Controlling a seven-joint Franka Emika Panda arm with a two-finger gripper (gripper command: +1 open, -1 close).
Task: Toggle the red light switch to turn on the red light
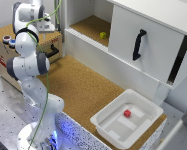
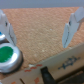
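In the exterior view, a row of small caps sits on top of the wooden box [image 1: 3,52] at the exterior view's left. The red light switch [image 1: 5,37] looks like the cap at the row's left end, small and blurred, with a blue cap [image 1: 12,43] beside it. My gripper [image 1: 48,27] hangs over the box's right part, mostly hidden by the arm. In the wrist view the gripper [image 2: 37,31] is open with nothing between its fingers [image 2: 73,27]. A green-topped cap [image 2: 6,54] lies near one finger. The red switch does not show there.
The box has a black handle [image 1: 53,50] on its front. A cork tabletop [image 1: 83,85] runs to a white bin [image 1: 145,125] holding a red block [image 1: 127,113]. A white cabinet has a sliding door with a black handle [image 1: 138,44], and a yellow-green block [image 1: 103,35] lies on its shelf.
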